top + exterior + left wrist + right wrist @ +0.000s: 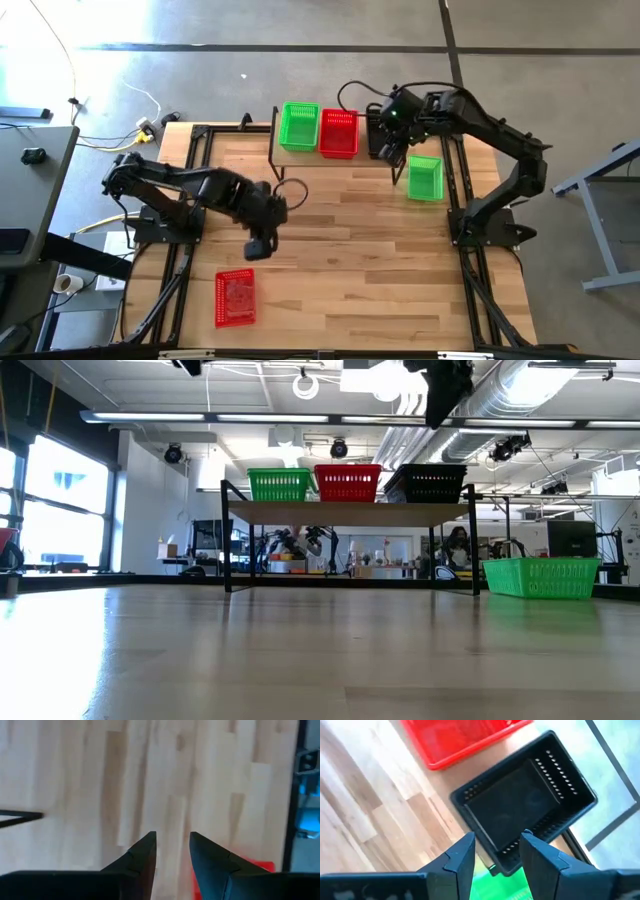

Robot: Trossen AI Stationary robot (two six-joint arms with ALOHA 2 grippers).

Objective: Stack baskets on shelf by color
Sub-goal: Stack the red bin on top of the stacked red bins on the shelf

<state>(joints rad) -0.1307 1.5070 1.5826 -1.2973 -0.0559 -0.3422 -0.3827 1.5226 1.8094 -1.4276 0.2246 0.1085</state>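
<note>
Baskets sorted by colour on shelf [350, 512]; my right gripper [497, 851] open above black basket [525, 805], left gripper [172, 851] open, moving.

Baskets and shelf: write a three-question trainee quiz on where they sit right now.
1. True or false: the red basket on the shelf sits between the green basket and the black basket.
2. Which colour is the basket on the table beside the shelf? A red, B green, C black.
3. Fill in: the right gripper hovers above the ___ basket.

Key: 1 true. 2 B. 3 black.
</note>
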